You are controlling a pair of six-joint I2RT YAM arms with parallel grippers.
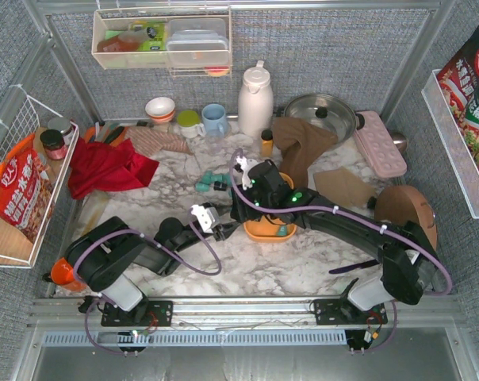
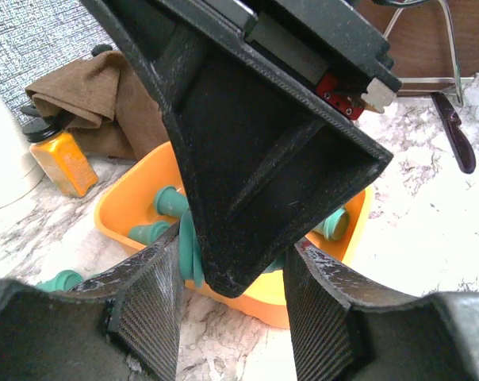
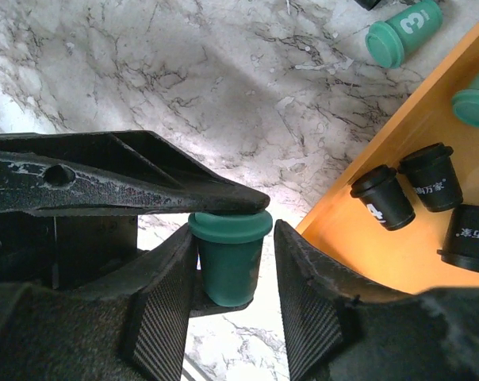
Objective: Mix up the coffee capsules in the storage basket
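The orange storage basket [image 1: 263, 232] lies mid-table under my right arm. It holds teal capsules [image 2: 172, 202] and black capsules [image 3: 382, 197]. Its wall shows in the right wrist view [image 3: 358, 246] and the left wrist view [image 2: 132, 202]. My right gripper [image 3: 231, 294] [image 1: 239, 208] hangs just left of the basket, with one teal capsule [image 3: 228, 258] between its open fingers. The capsule touches the left pad, with a gap to the right one. My left gripper [image 2: 231, 317] [image 1: 224, 228] holds the same capsule, close beside the right gripper. A few teal capsules [image 1: 208, 182] lie loose on the marble.
An amber bottle [image 2: 61, 159] and a brown cloth [image 1: 299, 139] lie behind the basket. A white thermos [image 1: 255, 99], lidded pot [image 1: 320, 115], pink tray [image 1: 380, 143] and cups line the back. A red cloth [image 1: 105, 167] and a white wire basket [image 1: 17, 182] are at the left.
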